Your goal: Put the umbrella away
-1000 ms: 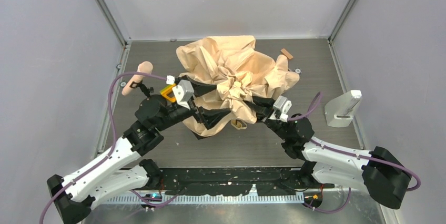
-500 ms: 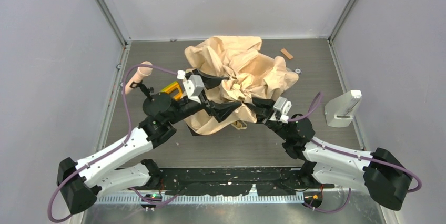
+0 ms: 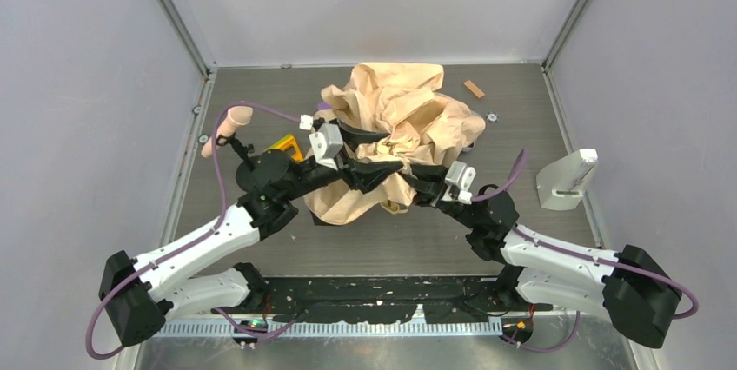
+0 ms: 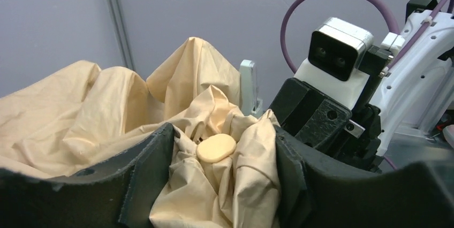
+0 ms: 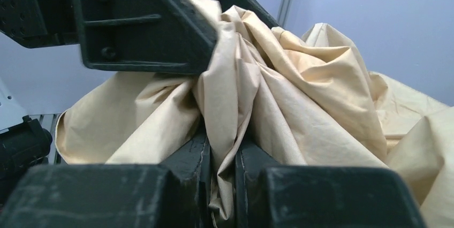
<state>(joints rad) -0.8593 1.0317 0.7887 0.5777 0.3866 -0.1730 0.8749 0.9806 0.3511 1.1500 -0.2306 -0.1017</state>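
Note:
The umbrella [image 3: 408,118] is held up crumpled above the table, its pale beige canopy bunched up. Its tan wrist loop [image 3: 395,207] pokes out at the near edge. My left gripper [image 3: 375,157] reaches in from the left. In the left wrist view [image 4: 222,131] its jaws stand partly apart, pressed on a thick bunch of canopy with a small cream cap [image 4: 216,147] in it. My right gripper [image 3: 415,186] reaches in from the right. In the right wrist view [image 5: 222,147] it is shut on a thin fold of canopy [image 5: 300,94]. Shaft and ribs are hidden.
A pink-headed microphone [image 3: 228,125] on a black stand is at the left. A yellow object [image 3: 287,146] sits beside my left wrist. A white case [image 3: 569,181] stands at the right edge. A small brown piece [image 3: 474,89] and a washer [image 3: 492,115] lie back right.
My left arm has swung right and farther back, squeezing the canopy into a tighter, narrower bundle. My right gripper has kept its hold and shifted slightly left.

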